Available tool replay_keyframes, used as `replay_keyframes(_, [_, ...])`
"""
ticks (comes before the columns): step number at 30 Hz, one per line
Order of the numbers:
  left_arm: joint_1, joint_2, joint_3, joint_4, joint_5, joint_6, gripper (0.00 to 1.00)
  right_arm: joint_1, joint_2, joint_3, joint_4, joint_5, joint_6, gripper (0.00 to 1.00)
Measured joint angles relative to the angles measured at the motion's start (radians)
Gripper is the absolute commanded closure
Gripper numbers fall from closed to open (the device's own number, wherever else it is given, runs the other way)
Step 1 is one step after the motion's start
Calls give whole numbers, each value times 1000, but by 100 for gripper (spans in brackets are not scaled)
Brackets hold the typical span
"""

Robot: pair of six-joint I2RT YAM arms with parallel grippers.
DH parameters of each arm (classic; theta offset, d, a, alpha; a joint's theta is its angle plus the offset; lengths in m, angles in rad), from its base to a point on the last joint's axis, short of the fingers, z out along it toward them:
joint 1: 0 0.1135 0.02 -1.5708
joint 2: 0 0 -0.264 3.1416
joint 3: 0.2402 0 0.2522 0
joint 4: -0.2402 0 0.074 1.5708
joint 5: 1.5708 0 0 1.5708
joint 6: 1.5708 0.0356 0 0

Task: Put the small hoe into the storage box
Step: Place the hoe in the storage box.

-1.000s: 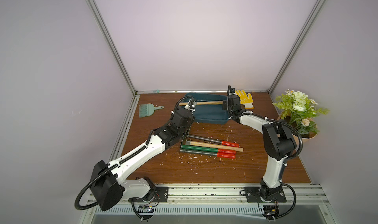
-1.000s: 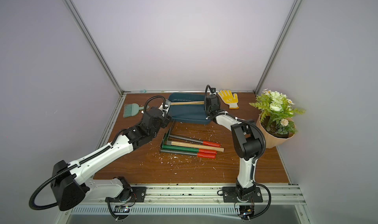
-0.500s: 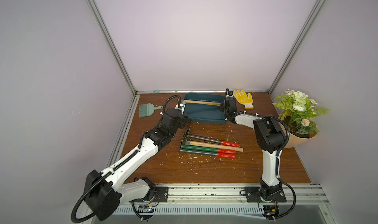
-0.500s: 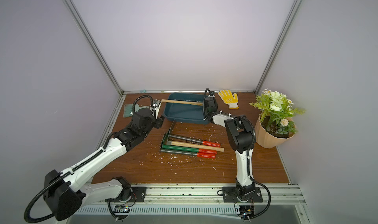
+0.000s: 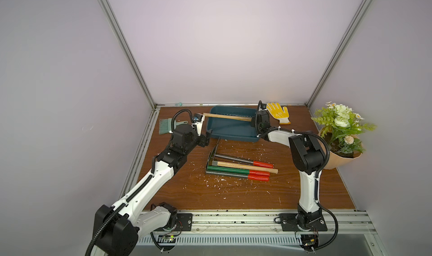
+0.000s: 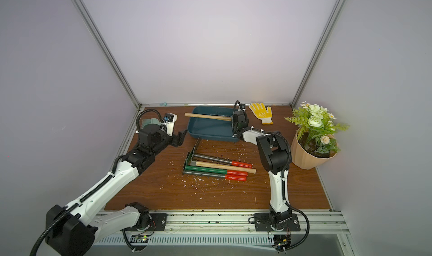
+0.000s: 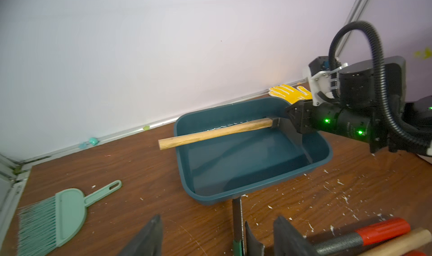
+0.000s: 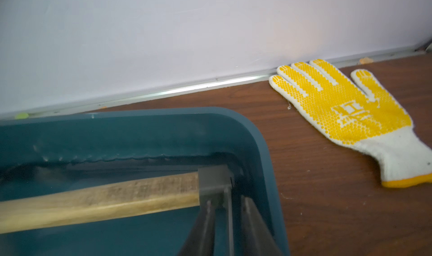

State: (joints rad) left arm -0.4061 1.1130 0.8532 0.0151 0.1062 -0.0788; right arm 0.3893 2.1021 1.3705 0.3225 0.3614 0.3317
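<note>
The small hoe (image 5: 226, 117) (image 6: 207, 117) has a pale wooden handle and a dark metal head. It lies lengthwise over the dark teal storage box (image 5: 230, 138) (image 6: 210, 137). Its blade reaches down inside the right end, and its handle (image 7: 215, 133) sticks out past the left rim. My right gripper (image 5: 253, 122) (image 8: 225, 203) straddles the blade. Its fingers stand slightly apart, with a gap showing on each side of the blade. My left gripper (image 5: 207, 137) (image 7: 218, 239) is open and holds nothing, just off the box's near left corner (image 7: 205, 197).
A pile of long tools with red grips (image 5: 240, 167) lies in front of the box, one tip touching its front wall. A green hand brush (image 5: 167, 126) lies at the back left. A yellow glove (image 5: 278, 112) and a flower pot (image 5: 339, 138) are at the right. Shavings litter the board.
My left arm has drawn back from the hoe's handle end to the left of the box. The right gripper's fingers have parted from the blade.
</note>
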Motion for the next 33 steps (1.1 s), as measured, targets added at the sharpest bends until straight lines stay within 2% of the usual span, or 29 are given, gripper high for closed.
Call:
replay_keyframes(3, [3,17,-3,5,54,-4,25,0,-2,0,5,-2,-16,58])
replay_keyframes(9, [5,32,-3,5,83,-7,25,9,-92,-37,4,-2,-80,56])
replay_keyframes(16, [5,51,-3,2,-12,-30,25,101,-397,-148,-17,-8,-179,58])
replay_keyframes(21, [6,50,-11,16,-96,-68,25,217,-566,-283,-68,-85,-234,59])
replay_keyframes(27, [7,51,-40,36,-154,-108,25,311,-582,-389,-212,-214,-257,61])
replay_keyframes(33, [7,50,-55,39,-219,-158,22,432,-501,-329,-285,-208,-164,64])
